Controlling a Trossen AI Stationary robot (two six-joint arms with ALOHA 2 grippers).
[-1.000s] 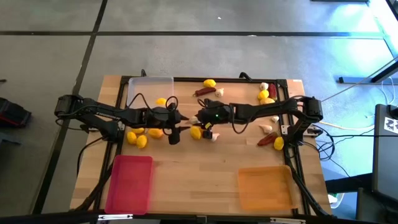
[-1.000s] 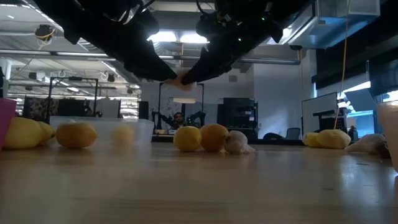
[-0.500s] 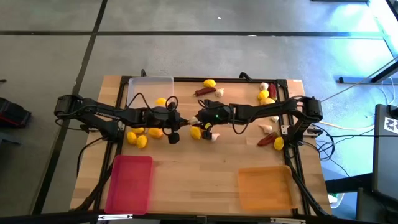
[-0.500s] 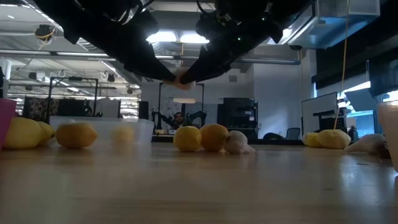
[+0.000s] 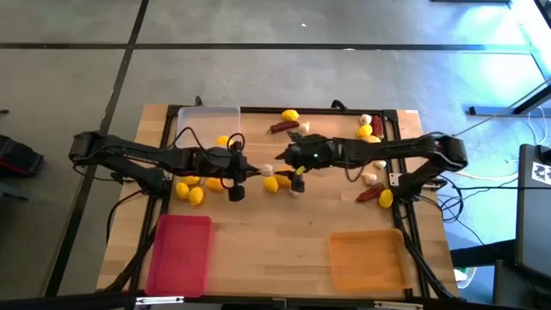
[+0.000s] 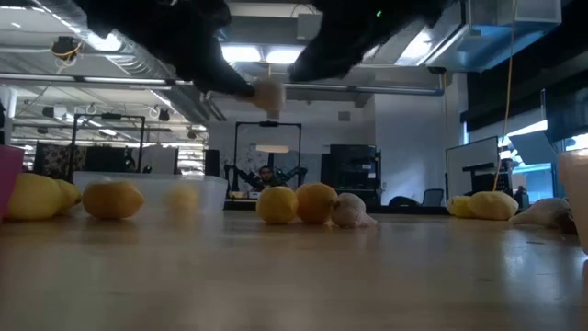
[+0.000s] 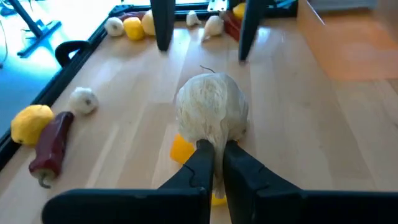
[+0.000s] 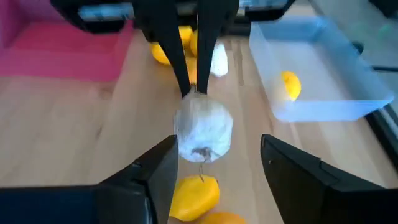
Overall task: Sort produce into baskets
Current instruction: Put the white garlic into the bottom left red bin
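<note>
A whitish garlic bulb (image 7: 211, 112) hangs above the table's middle, and my left gripper (image 7: 213, 146) is shut on it. In the high view the bulb (image 5: 266, 170) lies between my left gripper (image 5: 256, 172) and my right gripper (image 5: 284, 166). My right gripper (image 8: 219, 142) is open, its fingers standing apart on either side of the bulb (image 8: 204, 127) without touching it. Yellow fruits (image 5: 272, 182) lie on the table below. A clear basket (image 5: 207, 120) holds one yellow fruit (image 5: 222, 140). The pink basket (image 5: 181, 254) and the orange basket (image 5: 366, 258) sit near the front edge. My left gripper pinches the garlic bulb between its two fingers at the bulb's end (image 8: 194, 94) nearest the left arm. The fingers (image 8: 180, 62) come slanting down from the table's left side. The bulb juts past the fingertips, lifted clear of the table.
More yellow fruits (image 5: 191, 191) lie under the left arm. Garlic, fruits and a red chili (image 5: 370, 194) are scattered at the right, and another chili (image 5: 282, 127) lies at the far edge. Bare wood lies between the pink and orange baskets.
My right gripper has let go of the garlic and drawn back up and toward the table's right edge. My left gripper keeps the bulb and has risen a little with it.
</note>
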